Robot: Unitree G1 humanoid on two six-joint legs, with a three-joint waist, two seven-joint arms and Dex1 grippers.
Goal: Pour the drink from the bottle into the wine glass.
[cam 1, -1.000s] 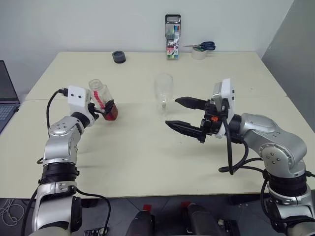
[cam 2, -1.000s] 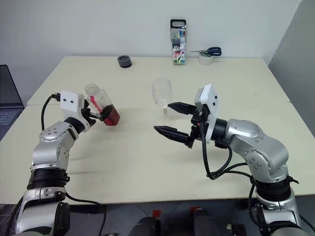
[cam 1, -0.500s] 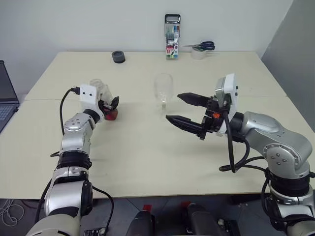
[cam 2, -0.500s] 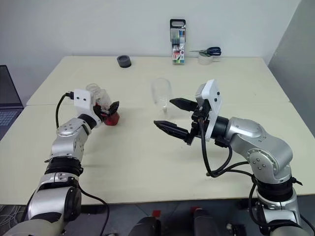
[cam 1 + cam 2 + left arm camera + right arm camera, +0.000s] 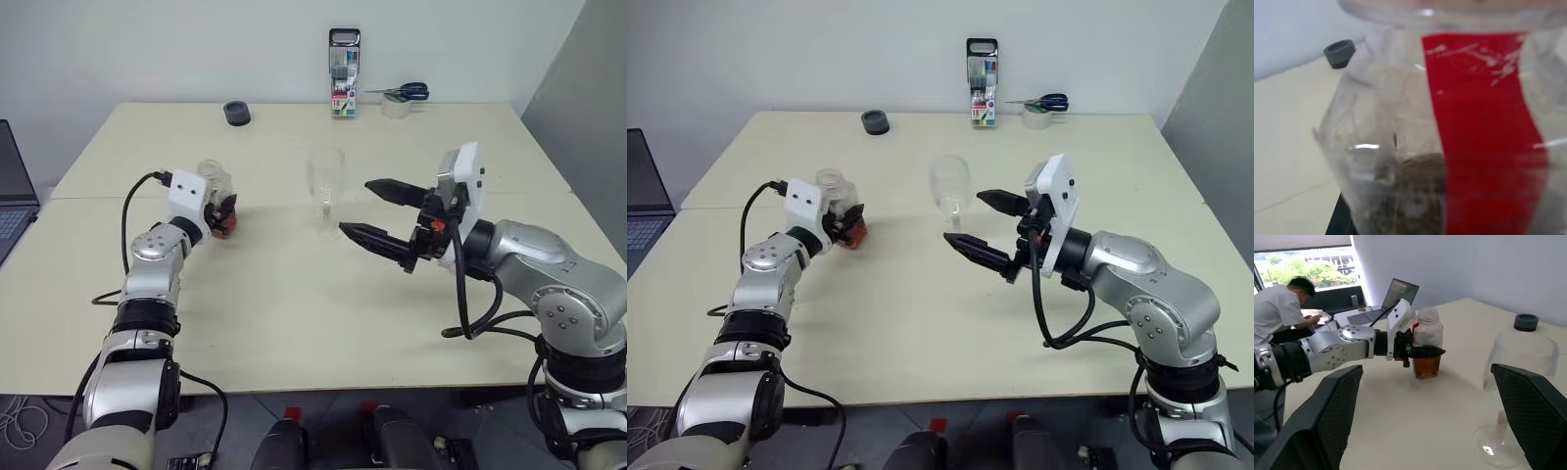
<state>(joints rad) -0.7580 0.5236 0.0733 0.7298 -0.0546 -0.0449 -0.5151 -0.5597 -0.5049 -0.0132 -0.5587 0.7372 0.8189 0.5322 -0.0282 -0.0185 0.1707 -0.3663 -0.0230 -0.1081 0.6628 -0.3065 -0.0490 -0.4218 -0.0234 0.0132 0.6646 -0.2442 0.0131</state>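
My left arm reaches forward, wrist level, and its left gripper [image 5: 1422, 351] has its jaws clamped on the bottle [image 5: 1427, 348]; my right arm bends in from the right, forearm level, right gripper [image 5: 380, 213] pointing leftward with jaws spread wide, gripping nothing.

Clear glossy plastic on the bottle [image 5: 1427, 340], red shiny label strip [image 5: 1484, 132] down its side. Smooth transparent glass for the wine glass [image 5: 325, 188]. Matt cream surface on the table [image 5: 294, 304]; textured black gripper fingers [image 5: 1330, 406].
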